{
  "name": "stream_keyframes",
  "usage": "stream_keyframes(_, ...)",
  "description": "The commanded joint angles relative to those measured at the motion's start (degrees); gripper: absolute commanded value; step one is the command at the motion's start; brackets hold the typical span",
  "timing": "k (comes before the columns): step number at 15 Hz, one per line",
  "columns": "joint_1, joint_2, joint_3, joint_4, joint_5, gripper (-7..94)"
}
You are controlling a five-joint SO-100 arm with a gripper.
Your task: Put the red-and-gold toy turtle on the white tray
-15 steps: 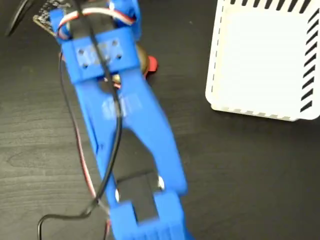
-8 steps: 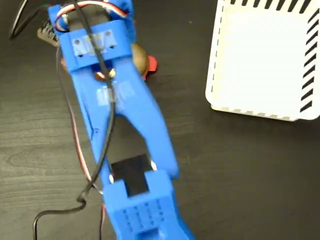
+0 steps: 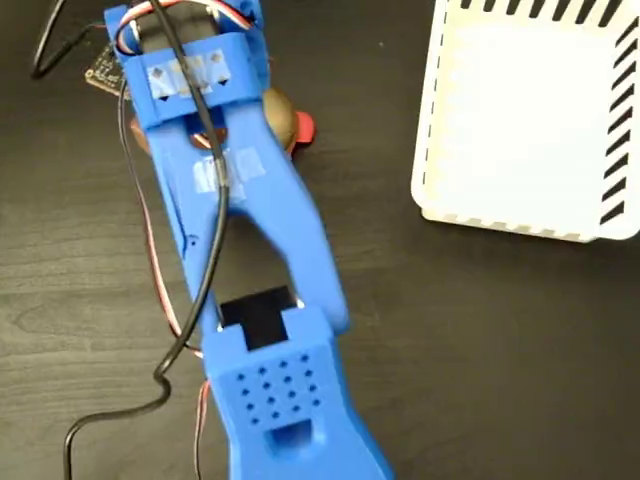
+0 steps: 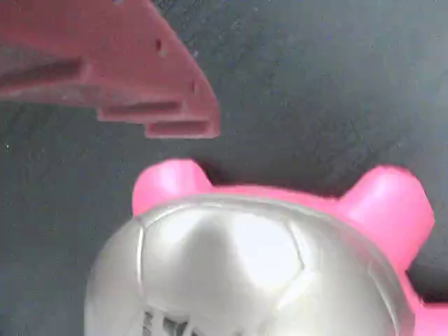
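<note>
From the wrist view, the red-and-gold toy turtle (image 4: 259, 259) sits right under the end effector (image 4: 175, 129), its shell just below 1 finger (image 4: 112, 77). The other finger is out of shot, so I can't tell the opening. I'd centre both fingers across the shell before closing. The white tray (image 3: 432, 150) lies well off to the right in the fixed view, on the dark worktop (image 3: 480, 350).

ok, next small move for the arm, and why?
Probably lower a little further, then close the fingers. In the wrist view one finger sits above the table beyond the toy turtle, not touching its shell; the other is out of frame. The white tray holds nothing.
</note>
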Motion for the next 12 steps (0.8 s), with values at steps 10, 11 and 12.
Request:
stream_keyframes(10, 0.09, -5.19, -7.12, -0.44, -0.26, 64)
stream_keyframes(11, 0.0, -5.71, -7.47, -0.53, -0.18, 64)
stream_keyframes(12, -0.18, -6.33, -8.0, -0.53, -0.18, 63)
